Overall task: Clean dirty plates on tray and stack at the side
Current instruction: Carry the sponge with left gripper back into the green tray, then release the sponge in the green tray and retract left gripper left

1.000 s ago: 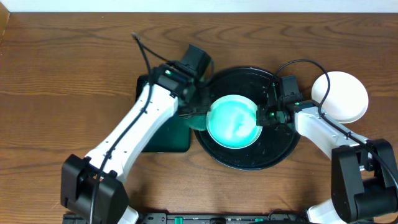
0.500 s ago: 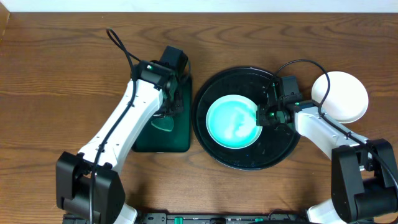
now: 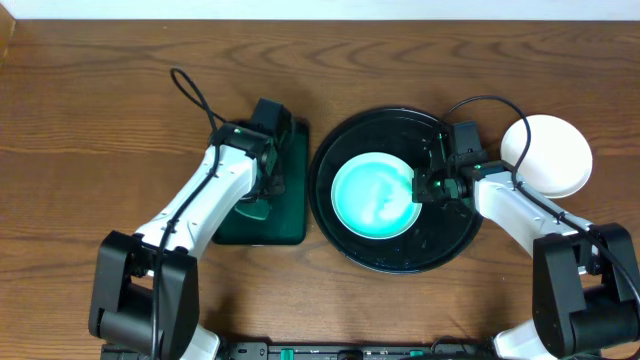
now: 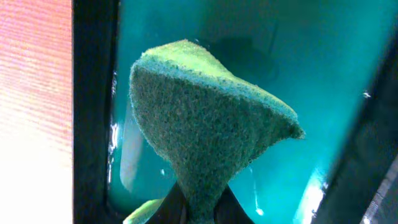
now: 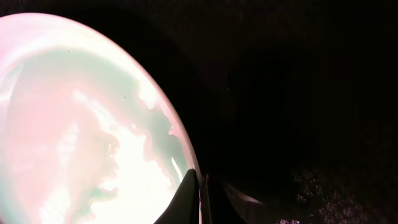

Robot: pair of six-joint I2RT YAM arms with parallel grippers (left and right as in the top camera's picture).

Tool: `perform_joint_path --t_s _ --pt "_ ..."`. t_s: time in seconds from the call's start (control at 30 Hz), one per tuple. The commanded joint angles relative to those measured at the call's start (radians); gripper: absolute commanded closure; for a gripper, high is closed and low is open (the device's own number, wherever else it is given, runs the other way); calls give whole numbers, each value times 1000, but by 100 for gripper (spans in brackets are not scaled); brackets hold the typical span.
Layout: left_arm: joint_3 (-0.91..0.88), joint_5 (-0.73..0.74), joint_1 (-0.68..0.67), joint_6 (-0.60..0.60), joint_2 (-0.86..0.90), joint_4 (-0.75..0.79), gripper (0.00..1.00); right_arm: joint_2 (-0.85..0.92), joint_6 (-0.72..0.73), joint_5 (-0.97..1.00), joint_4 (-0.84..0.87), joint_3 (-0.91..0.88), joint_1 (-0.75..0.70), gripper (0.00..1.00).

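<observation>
left tool (image 4: 199, 208): clamped on green sponge (image 4: 202, 124) | sponge above dark green tray (image 4: 93, 93)

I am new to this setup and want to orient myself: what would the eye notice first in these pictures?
The glowing mint-green plate in the middle of the round black tray stands out first, with the right gripper pinching its right rim. To the left, the left gripper holds a green sponge over the dark green rectangular tray. A white plate lies to the right of the black tray.
</observation>
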Motion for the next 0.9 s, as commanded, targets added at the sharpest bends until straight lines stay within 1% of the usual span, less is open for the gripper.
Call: perform_joint_path --t_s 0.0,0.1,0.17,0.2,0.23,0.33,0.37,0.43,0.57,0.63,0.73,0.87 --pt "-48 -27 16 13 1 45 92 -6 2 -34 3 -11 24 99" --pt "-77 -27 18 18 1 87 93 -6 2 -34 3 -11 24 99" --pt "-78 -27 18 18 1 89 92 -6 2 -34 4 -11 24 99" --pt "-78 -26 18 18 1 89 87 -6 2 -34 5 -11 24 99" --pt "-78 -26 18 18 1 89 77 -6 2 -34 6 -11 24 99" --pt "-68 -26 18 18 -3 78 62 -6 2 -34 6 -11 24 99" --pt "-60 -26 18 18 -8 69 59 -6 2 -34 6 -11 24 99" --pt "-29 -26 24 18 -26 41 55 -6 2 -34 6 -11 24 99" --pt "49 -26 55 17 -90 -9 40 -6 2 -34 5 -11 24 99" --pt "84 -26 84 17 -134 -28 34 -6 2 -34 4 -11 24 99" --pt "108 -26 146 17 -211 -33 29 -6 2 -34 3 -11 24 98" --pt "108 -26 255 17 -300 -31 28 -6 2 -34 3 -11 24 98"
